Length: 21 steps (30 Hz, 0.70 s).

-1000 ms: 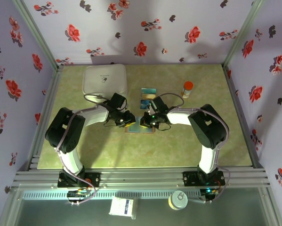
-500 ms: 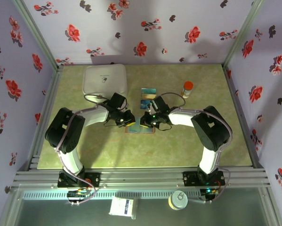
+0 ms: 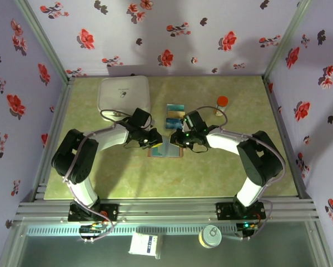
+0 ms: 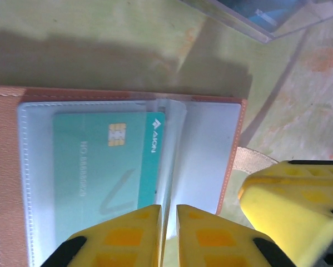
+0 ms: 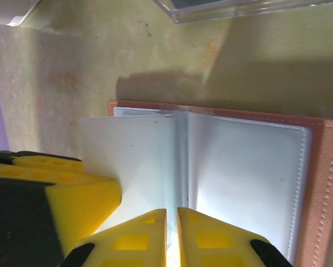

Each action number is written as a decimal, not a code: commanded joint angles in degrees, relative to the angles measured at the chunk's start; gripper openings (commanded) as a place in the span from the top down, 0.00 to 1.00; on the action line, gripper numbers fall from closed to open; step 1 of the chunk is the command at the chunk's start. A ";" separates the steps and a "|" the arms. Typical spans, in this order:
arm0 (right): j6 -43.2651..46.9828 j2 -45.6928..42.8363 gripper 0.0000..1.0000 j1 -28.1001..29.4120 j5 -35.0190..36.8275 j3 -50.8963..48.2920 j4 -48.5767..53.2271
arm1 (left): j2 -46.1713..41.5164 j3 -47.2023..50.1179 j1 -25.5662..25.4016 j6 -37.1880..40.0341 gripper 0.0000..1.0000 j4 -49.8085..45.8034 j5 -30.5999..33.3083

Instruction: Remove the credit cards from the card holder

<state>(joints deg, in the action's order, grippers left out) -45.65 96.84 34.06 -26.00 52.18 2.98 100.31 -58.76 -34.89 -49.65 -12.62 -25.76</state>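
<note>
The card holder (image 3: 165,150) lies open on the table, tan outside (image 4: 4,167), with clear grey-blue sleeves inside. A teal credit card (image 4: 99,172) sits in the left sleeve. My left gripper (image 4: 169,208) is shut on a thin sleeve leaf at the fold. My right gripper (image 5: 172,211) is shut on the same upright leaf (image 5: 133,161) from the other side. In the top view the left gripper (image 3: 155,142) and right gripper (image 3: 179,142) meet over the holder. More credit cards (image 3: 175,111), blue, teal and yellow, lie in the clear tray behind it.
The clear plastic tray (image 4: 266,19) stands just beyond the holder. A white rounded box (image 3: 124,93) sits at the back left, and a red-capped bottle (image 3: 222,104) at the back right. Metal rails edge the green table (image 3: 127,178).
The right arm's elbow has swung out to the right and its wrist has shifted back. A pale sleeve leaf now stands up between the two grippers. The left arm has barely moved.
</note>
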 commanded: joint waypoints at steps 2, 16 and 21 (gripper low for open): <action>0.06 -2.29 0.86 -0.71 1.70 -1.20 1.44 | 0.02 -1.78 -1.63 -1.42 0.85 -0.29 -1.05; 0.50 -5.43 0.86 -1.94 2.75 -2.81 3.01 | 6.20 -8.40 -4.97 0.20 0.84 -2.31 -1.07; 0.91 -6.56 0.86 -2.25 3.31 -3.39 3.94 | 7.60 -10.76 -5.52 0.73 0.82 -3.09 -1.59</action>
<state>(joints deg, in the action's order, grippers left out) -45.50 91.94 32.27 -24.08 49.71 5.02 106.74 -67.22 -39.86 -50.43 -14.06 -26.20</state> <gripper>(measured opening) 0.144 0.173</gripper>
